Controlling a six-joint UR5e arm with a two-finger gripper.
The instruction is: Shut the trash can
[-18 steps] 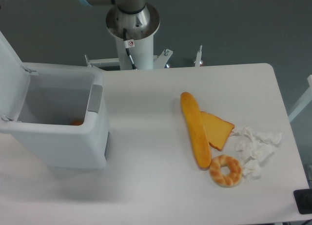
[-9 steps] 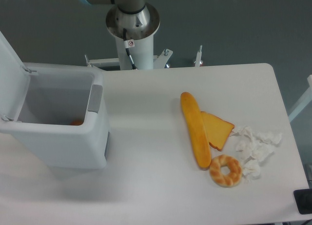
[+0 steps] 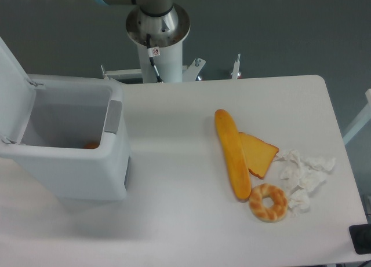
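Note:
The trash can (image 3: 75, 171) is a large white boxy bin on the left of the table. Its flat lid (image 3: 10, 73) stands open, tilted up and back at the left edge of the view. A grey latch (image 3: 112, 117) sits on the rim facing right. Something orange (image 3: 91, 145) lies at the bottom inside. Only the arm's base column (image 3: 157, 35) shows at the top; the gripper is out of view.
On the right half of the table lie a long baguette (image 3: 233, 154), a slice of toast (image 3: 259, 154), a braided ring of bread (image 3: 268, 202) and crumpled white tissues (image 3: 304, 174). A dark object (image 3: 361, 239) sits at the bottom right corner.

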